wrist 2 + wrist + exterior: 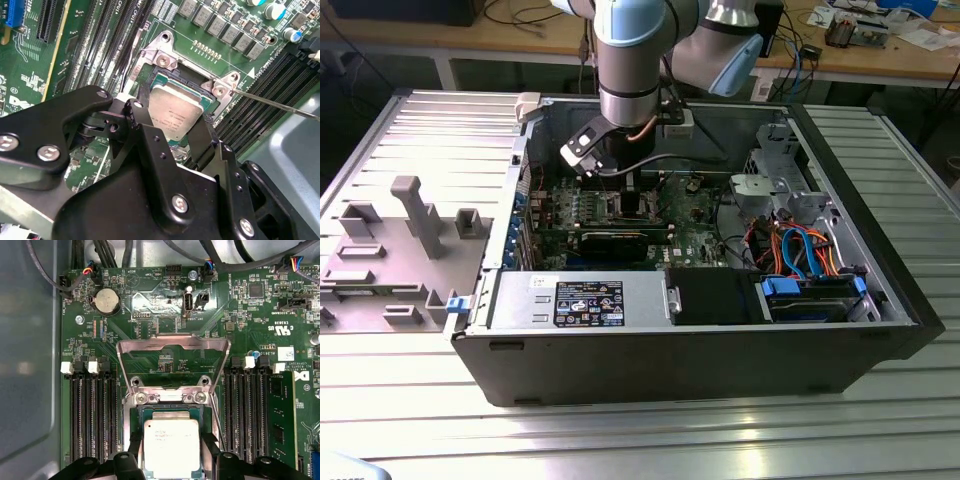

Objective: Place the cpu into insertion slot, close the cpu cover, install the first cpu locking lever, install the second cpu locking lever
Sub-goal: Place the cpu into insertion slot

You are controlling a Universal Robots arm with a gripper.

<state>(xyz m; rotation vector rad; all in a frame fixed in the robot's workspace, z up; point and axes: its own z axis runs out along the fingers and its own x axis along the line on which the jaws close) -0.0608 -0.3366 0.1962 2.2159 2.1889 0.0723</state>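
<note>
Two black fingers point(145, 125) of the one gripper point(172, 122) pinch the one cpu point(171, 447), one finger on each side. The cpu sits at the socket point(134, 415) on the green board point(165, 295). One cpu cover point(172, 341) lies flipped open just beside the socket.

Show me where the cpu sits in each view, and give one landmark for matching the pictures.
Exterior view: the arm reaches down over the motherboard inside the open case.
First wrist view: the cpu lies at the socket, beside the hinge of the open cpu cover.
Second wrist view: the cpu lies at the socket, mid-picture.
Shared landmark, in both wrist views: the white DELL logo on the board, beside the upright green card.
</note>
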